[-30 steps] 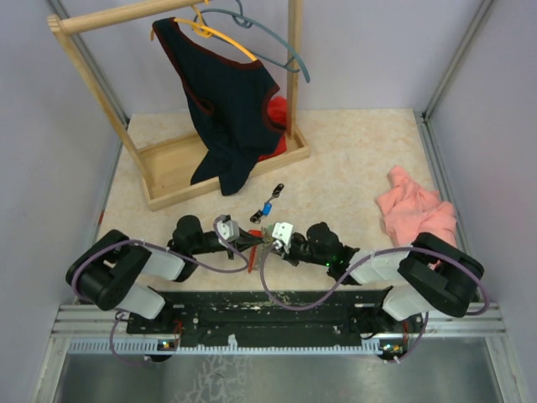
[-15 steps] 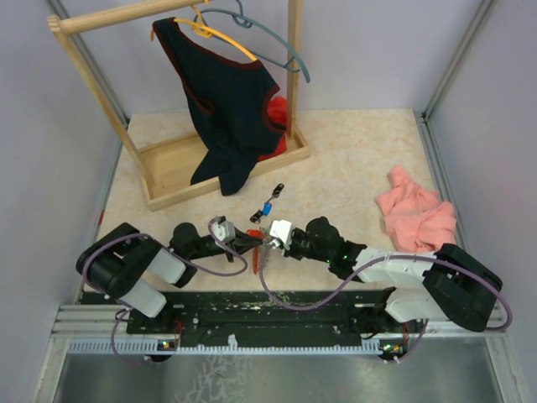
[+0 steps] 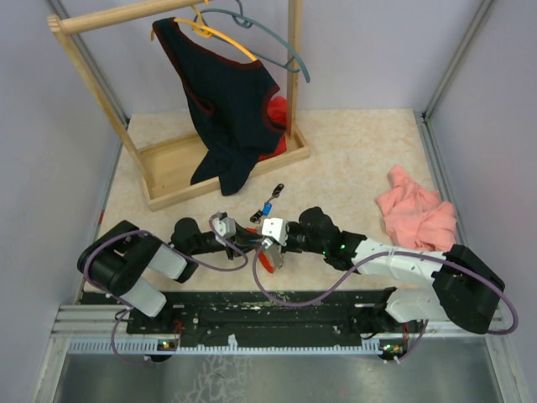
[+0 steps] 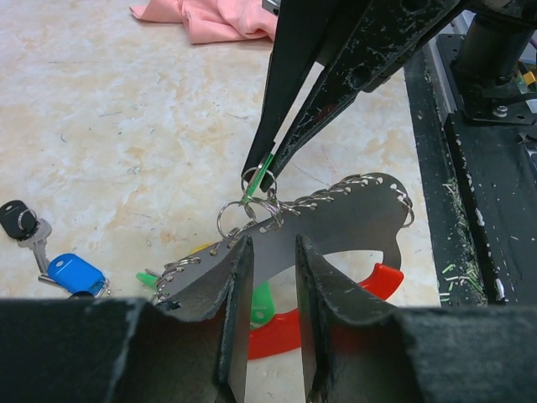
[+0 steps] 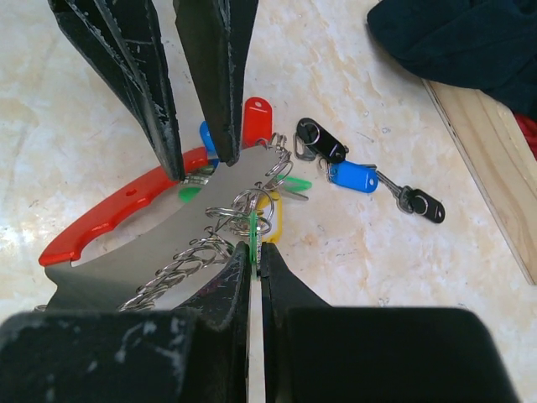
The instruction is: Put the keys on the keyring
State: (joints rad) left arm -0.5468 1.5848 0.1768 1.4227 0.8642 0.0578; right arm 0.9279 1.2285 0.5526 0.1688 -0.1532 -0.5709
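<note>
While the right fingers (image 5: 252, 252) pinch the green key (image 5: 252, 223), the left fingers (image 4: 270, 252) stand spread astride the keyring (image 4: 336, 218); recommend clamping it between them before threading the key.

The left claw (image 3: 248, 238) and the right claw (image 3: 267, 247) are seen tip to tip at the near middle of the desk (image 3: 352, 159), over the red part of the keyring (image 3: 267, 260). Loose keys (image 3: 268, 206), one blue-headed, are laid just beyond. A pink cloth (image 3: 415, 214) is bunched at the right; a dark garment (image 3: 231, 109) is hung on a wooden rack (image 3: 168, 172).
</note>
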